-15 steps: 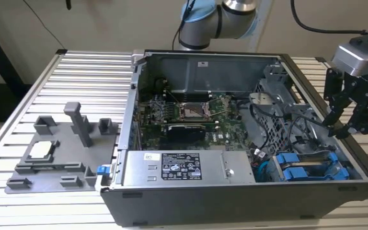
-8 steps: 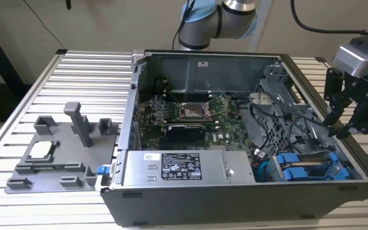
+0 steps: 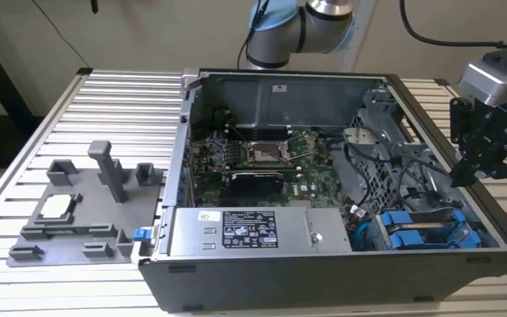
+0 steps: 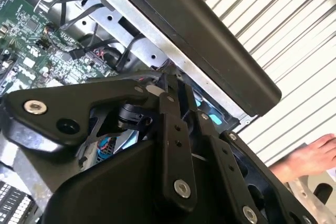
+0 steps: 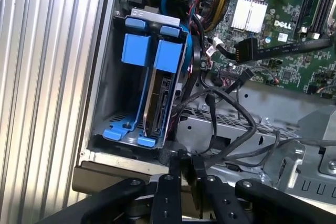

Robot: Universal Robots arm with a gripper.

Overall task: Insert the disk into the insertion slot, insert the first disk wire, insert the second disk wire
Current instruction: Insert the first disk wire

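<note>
The disk [image 5: 159, 97] is seen edge-on in the insertion slot [image 5: 113, 93], mostly hidden by its carrier [image 5: 169, 56], while the gripper [image 5: 186, 161] is closing on a black wire.

Disk [image 5: 159, 103] mostly hidden edge-on inside insertion slot [image 5: 112, 95]; gripper [image 3: 475, 176] partly cut off at the exterior view's right edge.

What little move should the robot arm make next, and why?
Probably finish closing the gripper on the black wire. The disk in its blue carrier already sits in the insertion slot, nothing seems plugged into its end, and the wire is already between the fingertips.
</note>
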